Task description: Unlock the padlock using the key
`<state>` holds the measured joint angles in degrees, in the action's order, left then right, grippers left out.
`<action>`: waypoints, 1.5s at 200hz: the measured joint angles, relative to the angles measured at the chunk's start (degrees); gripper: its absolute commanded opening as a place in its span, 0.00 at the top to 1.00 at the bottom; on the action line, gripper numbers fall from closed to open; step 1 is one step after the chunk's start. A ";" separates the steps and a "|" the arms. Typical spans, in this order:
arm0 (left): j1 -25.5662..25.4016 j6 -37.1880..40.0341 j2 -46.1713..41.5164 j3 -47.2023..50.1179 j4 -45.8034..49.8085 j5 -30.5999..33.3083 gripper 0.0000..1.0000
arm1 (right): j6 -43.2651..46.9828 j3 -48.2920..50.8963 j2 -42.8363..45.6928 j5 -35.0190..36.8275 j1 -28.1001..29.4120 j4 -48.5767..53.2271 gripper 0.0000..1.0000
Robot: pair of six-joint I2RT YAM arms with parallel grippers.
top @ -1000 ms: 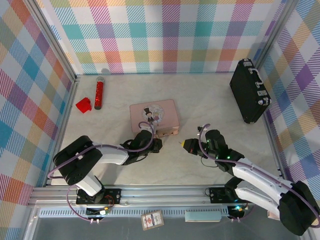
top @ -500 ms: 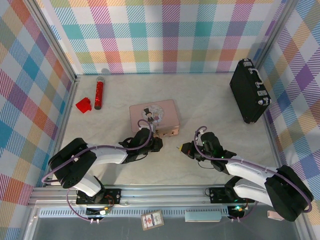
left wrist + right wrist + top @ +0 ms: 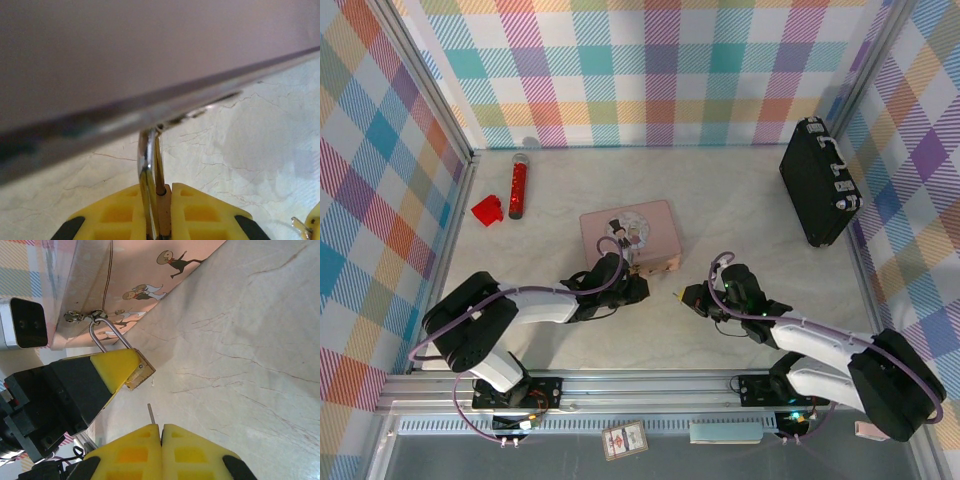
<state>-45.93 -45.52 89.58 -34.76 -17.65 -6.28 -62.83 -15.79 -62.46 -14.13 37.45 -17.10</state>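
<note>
padlock (image 3: 141,375): in left tool (image 3: 160,194) | key (image 3: 150,413): in right tool (image 3: 161,430), near padlock

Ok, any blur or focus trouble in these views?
Left wrist: the pink tin is a close, out-of-focus smear across the top, and the padlock is soft too. Right wrist: sharp, with the padlock and the key tip crisp. Top external: evenly lit, with soft shadows.

Brass padlock (image 3: 141,374), slim silver key (image 3: 150,412) beside
</note>
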 measured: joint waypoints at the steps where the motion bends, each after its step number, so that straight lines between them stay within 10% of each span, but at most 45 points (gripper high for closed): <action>1: 0.02 -0.04 0.02 0.00 -0.02 -0.04 0.95 | 0.00 0.00 -0.02 0.00 0.00 -0.02 1.00; 300: 1.16 -16.48 -1.36 1.60 -5.95 -2.01 0.97 | -13.94 2.75 -16.31 -0.72 3.63 -26.58 1.00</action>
<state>-44.77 -62.00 88.23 -33.17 -23.59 -8.29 -76.77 -13.04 -78.76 -14.85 41.08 -43.68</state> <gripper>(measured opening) 0.130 0.050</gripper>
